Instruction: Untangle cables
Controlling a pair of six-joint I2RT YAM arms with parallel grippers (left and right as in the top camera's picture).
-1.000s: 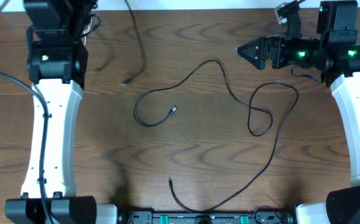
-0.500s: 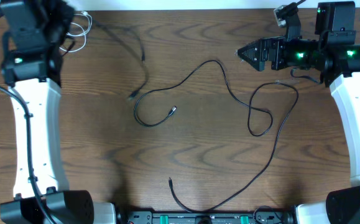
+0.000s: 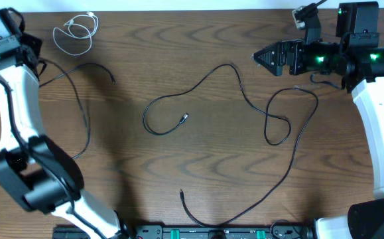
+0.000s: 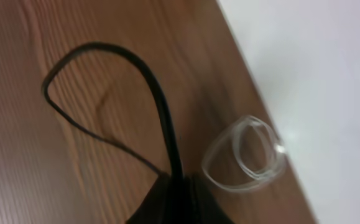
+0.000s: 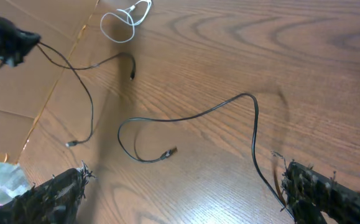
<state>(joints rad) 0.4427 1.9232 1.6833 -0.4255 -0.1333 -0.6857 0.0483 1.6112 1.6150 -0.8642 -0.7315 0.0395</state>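
One cord is now out of the group. At the far left, the left pincer (image 4: 176, 190) is clamped together on the left black cord (image 4: 159, 99), which leaves the closed tips and trails over the desk (image 3: 198, 159).

- Change, left arm: a second ago it stood over the upper left of the desk. It has since swung out to the far left corner and taken that cord with it.
- Change, left black cord: its free end lay close to the loop of the long black cord (image 5: 255, 130). It now lies well apart from it, with bare wood between the two.
- Change, white cord (image 3: 77, 29): the arm hid it before. It now shows as a small coil near the back edge, just beside the held cord. Overhead, it seems not to cross the held cord.
- No change, centre: the long black cord lies as it did, with one plug end inside its left curl and the other near the front edge. It still crosses itself in a small loop right of centre.
- No change, right: the right pincer (image 3: 263, 56) stays parked at the back right, tips apart and holding nothing.

Judgement: the cords look separated from one another. What remains is that self-crossing loop, and the right arm is nearest to it.
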